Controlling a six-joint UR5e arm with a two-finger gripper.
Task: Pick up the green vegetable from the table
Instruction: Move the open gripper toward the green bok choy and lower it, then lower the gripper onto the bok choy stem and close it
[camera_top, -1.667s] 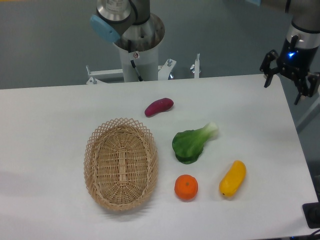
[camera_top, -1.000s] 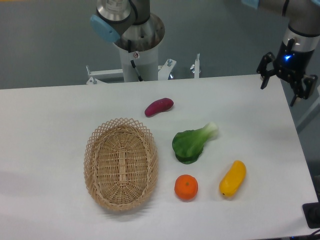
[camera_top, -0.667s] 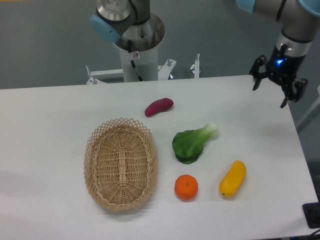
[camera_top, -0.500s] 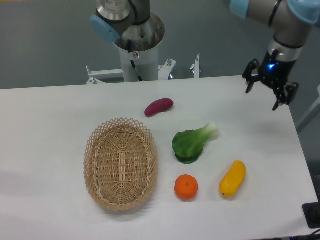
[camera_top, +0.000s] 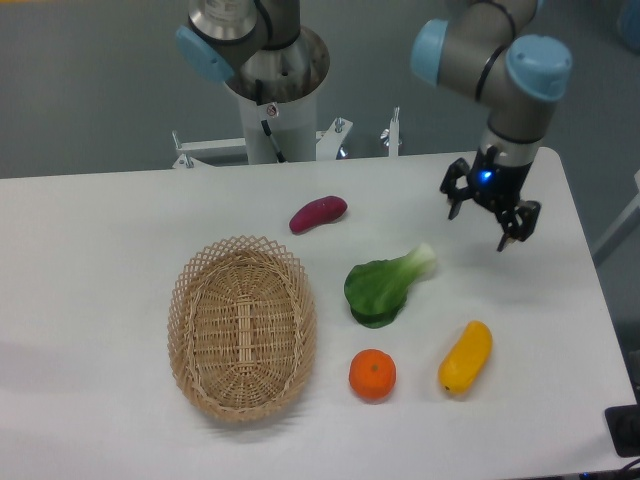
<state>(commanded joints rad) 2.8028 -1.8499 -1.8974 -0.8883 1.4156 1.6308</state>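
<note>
Over the last couple of seconds I have swung my pincer (camera_top: 487, 211) in from beyond the right edge of the worktop (camera_top: 100, 230) toward the middle, so it now hangs over the white surface up and to the right of the green vegetable (camera_top: 386, 287), near it but not yet above it and touching nothing. Its two fingers stand apart with nothing between them, pointing down. Nothing on the worktop has shifted in that time; only my arm has moved. I read this as the approach leg of the pick: I am closing the gap, and I judge that I have yet to travel a little further left and toward the front before I can lower over the vegetable. The vegetable lies flat on the worktop right of the wicker basket (camera_top: 242, 327), with the orange (camera_top: 372, 375) just in front of it, the yellow fruit (camera_top: 466, 357) off to its front right and the purple sweet potato (camera_top: 318, 213) behind it to the left, all apart from it. It looks like a bok choy: broad, dark green, glossy leaves bunched at the near left end, narrowing to a pale whitish-green stem that points up and right, toward my pincer. The leafy end is wide and the stem slim, so I would guess the narrower middle or stem offers the surer hold
</note>
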